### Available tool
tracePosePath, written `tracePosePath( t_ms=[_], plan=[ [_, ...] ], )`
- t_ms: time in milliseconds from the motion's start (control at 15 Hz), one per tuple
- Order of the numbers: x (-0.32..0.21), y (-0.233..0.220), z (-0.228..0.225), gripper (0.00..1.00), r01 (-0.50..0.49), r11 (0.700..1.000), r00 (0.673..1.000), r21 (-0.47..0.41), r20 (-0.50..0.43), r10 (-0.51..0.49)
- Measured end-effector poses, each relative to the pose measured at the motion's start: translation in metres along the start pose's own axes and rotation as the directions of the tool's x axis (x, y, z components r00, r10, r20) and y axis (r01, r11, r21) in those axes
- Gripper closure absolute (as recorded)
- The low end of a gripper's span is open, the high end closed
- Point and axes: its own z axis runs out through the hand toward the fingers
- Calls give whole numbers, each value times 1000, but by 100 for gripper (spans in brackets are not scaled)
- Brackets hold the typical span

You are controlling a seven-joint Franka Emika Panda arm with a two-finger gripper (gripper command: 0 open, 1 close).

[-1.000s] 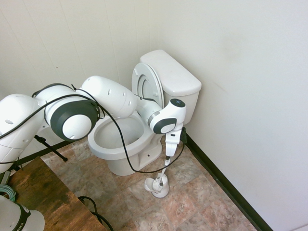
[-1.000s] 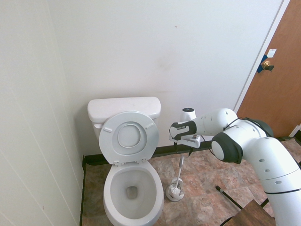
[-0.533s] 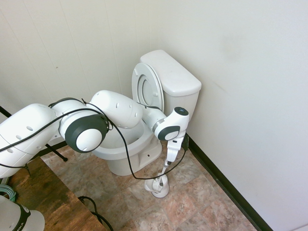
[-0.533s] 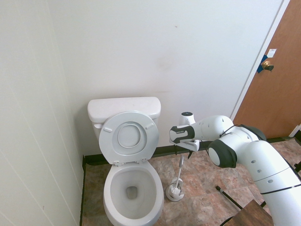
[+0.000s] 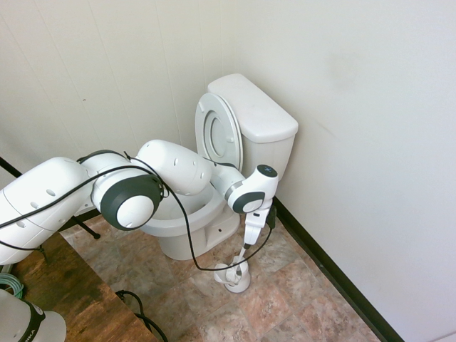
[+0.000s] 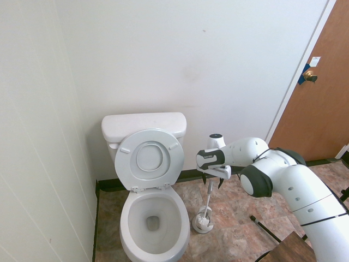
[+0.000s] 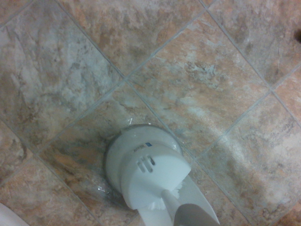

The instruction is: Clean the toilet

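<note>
The toilet [image 5: 187, 208] is white, with seat and lid [image 6: 150, 159] raised against the tank [image 6: 143, 125], and the bowl [image 6: 154, 217] is open. A white toilet brush stands in its small round holder [image 5: 234, 276] on the tiles just beside the bowl. It also shows in the second exterior view [image 6: 203, 222] and from above in the wrist view [image 7: 143, 172]. My gripper [image 6: 211, 180] points down over the top of the brush handle [image 6: 209, 192]. It is open, with a dark finger on each side of the handle's tip. In the first exterior view the gripper [image 5: 251, 235] hangs right above the holder.
A brown door [image 6: 317, 93] stands at the right. A wooden table corner [image 5: 68, 293] lies near the arm's base. A black baseboard [image 5: 335, 278] runs along the wall close behind the brush. The floor is brown stone tile [image 7: 211, 84].
The arm has come down and slightly in toward the bowl, bringing the open gripper from above the brush handle to around its top. Toilet and brush have not moved.
</note>
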Motion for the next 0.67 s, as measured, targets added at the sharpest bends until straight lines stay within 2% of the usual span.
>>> tracePosePath(
  t_ms=[400, 467, 667],
  plan=[
    [-9, -3, 10, 0, -1, 1000, 1000, -12, -3, 1],
    [-9, -4, 11, 100, -3, 1000, 1000, -9, -5, 3],
    [-10, -8, 16, 100, -9, 1000, 1000, -3, -6, 9]
  ],
)
